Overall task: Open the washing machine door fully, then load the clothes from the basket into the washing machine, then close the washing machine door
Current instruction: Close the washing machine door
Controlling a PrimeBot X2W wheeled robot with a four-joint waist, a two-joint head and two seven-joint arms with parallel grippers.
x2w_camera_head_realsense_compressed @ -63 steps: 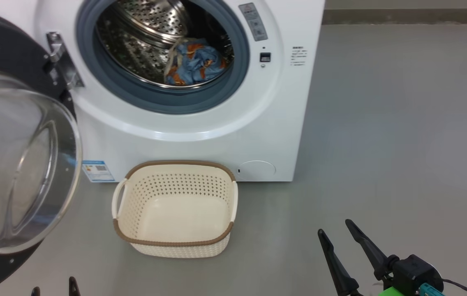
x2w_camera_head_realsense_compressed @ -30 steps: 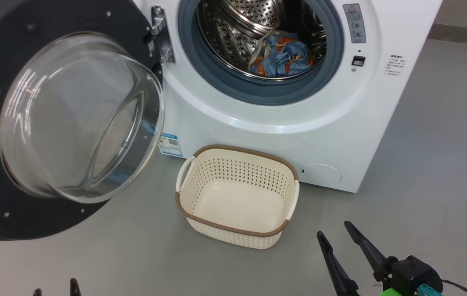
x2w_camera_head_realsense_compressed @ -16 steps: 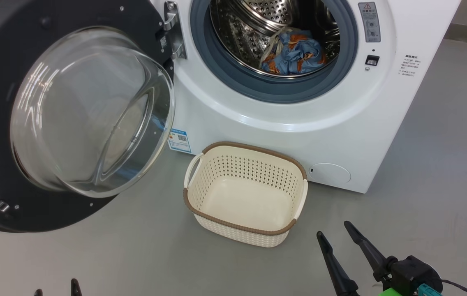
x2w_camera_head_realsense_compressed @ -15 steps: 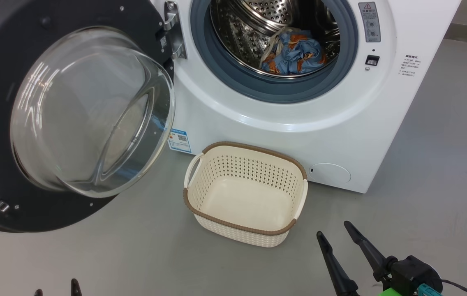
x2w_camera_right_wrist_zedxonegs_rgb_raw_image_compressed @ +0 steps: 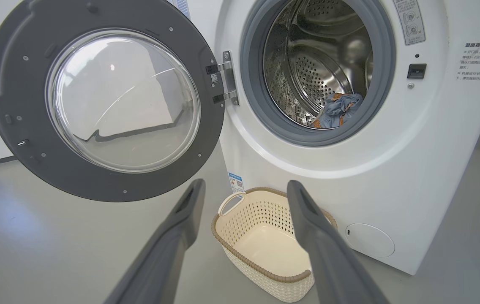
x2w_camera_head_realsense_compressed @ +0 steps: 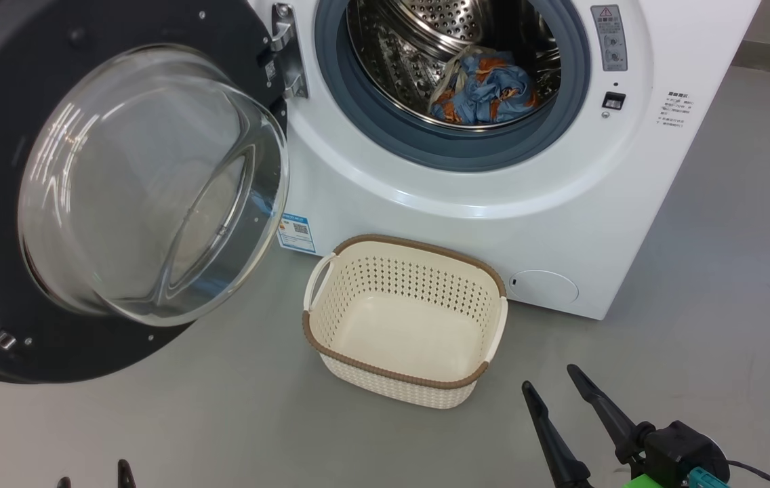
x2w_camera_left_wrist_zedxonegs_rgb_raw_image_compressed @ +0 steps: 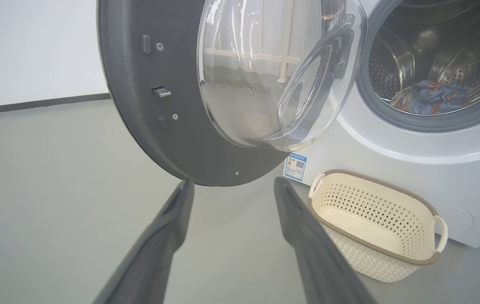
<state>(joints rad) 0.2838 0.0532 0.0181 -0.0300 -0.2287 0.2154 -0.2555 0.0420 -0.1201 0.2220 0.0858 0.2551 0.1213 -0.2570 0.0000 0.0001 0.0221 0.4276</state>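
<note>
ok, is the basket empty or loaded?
Empty. The basket shows a bare cream floor in the head and both wrist views; the clothes lie inside the washing machine drum.

- Head view looks steeply down, close on the basket (x2w_camera_head_realsense_compressed: 412, 281) and the washing machine (x2w_camera_head_realsense_compressed: 493, 230) front.
- Left wrist view sits well above the floor (x2w_camera_left_wrist_zedxonegs_rgb_raw_image_compressed: 54, 190), facing the washing machine door (x2w_camera_left_wrist_zedxonegs_rgb_raw_image_compressed: 138, 126) aslant.
- Right wrist view stands farther back, facing the machine almost squarely.
- All three share door, basket and machine front.
</note>
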